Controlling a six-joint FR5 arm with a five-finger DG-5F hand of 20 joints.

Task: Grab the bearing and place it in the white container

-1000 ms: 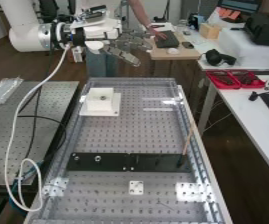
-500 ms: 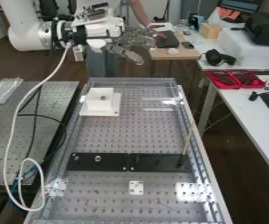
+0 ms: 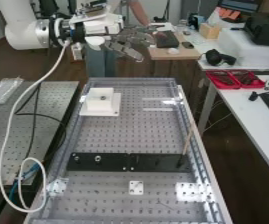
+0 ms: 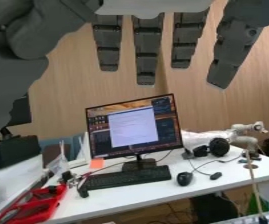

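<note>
My hand (image 3: pixel 126 46) is hanging open and empty near the frame's top, left of centre; a small round metal piece (image 3: pixel 98 158), seemingly the bearing, is lying on the black strip (image 3: pixel 113 163), lower left; the white container (image 3: pixel 100 104) is sitting upper left; in the wrist view, my straight fingers (image 4: pixel 148 55) are showing before a monitor (image 4: pixel 133 131).

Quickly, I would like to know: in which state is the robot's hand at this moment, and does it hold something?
Hand: open, fingers straight, holding nothing.
</note>
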